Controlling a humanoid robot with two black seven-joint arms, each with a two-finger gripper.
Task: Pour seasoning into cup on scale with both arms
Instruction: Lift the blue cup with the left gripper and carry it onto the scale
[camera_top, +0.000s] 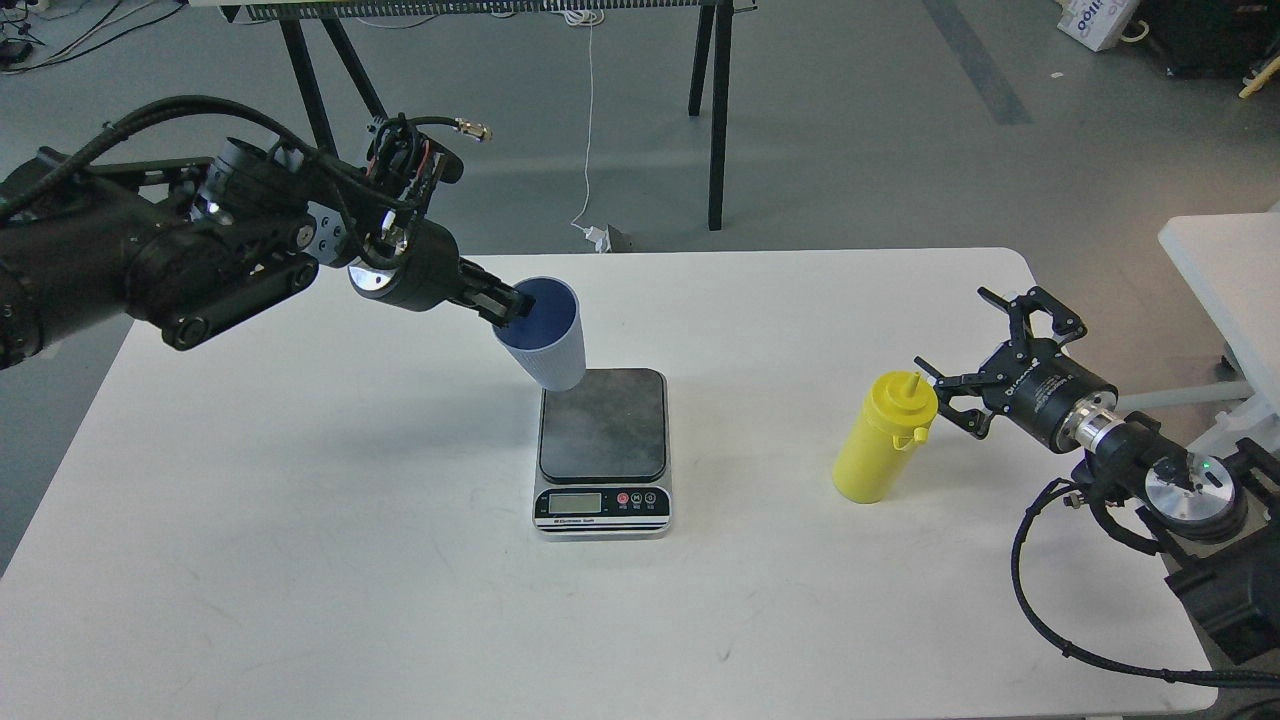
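Note:
My left gripper (508, 305) is shut on the left rim of the light blue ribbed cup (549, 338) and holds it tilted in the air, just above the far left corner of the scale (604, 450). The scale lies flat at the table's middle with its display facing me. The yellow seasoning bottle (886, 438) stands upright on the table to the right. My right gripper (975, 375) is open, its fingers spread just right of the bottle's cap, not touching it.
The white table (300, 560) carries only these things. A black trestle's legs (716, 120) and a white cable (588, 120) stand on the floor behind it. A second white table (1225, 280) edge is at the right.

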